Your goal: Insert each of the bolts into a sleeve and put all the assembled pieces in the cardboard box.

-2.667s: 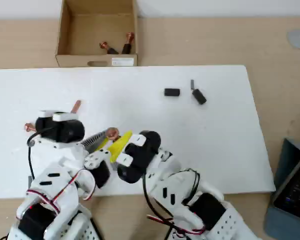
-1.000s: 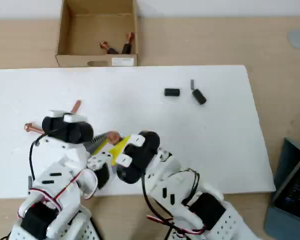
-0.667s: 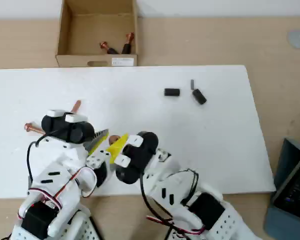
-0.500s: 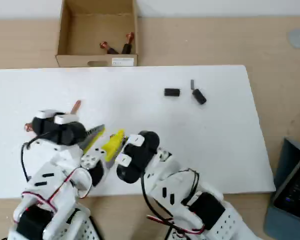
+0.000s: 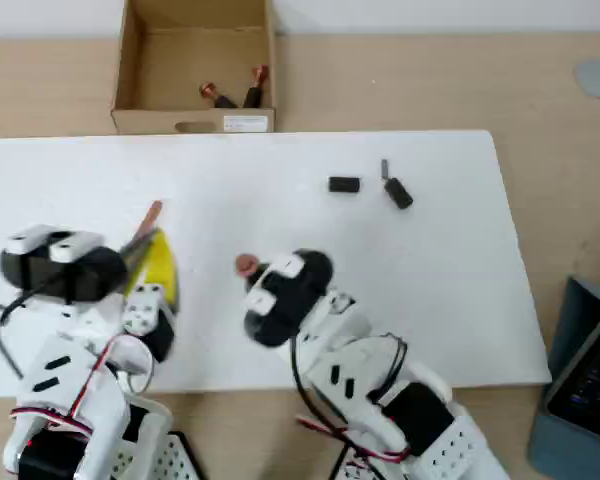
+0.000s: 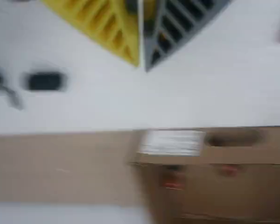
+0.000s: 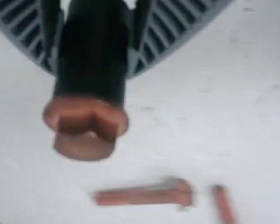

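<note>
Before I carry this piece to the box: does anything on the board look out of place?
Only a thin grey pin beside the rightmost black sleeve; the loose bolt is copper. The assembled piece sits straight in the right tool.

Bright, even overhead light. The white counter [image 5: 440,290] glares mildly; the cardboard box [image 5: 160,122] at eleven o'clock holds soft shade.
</note>
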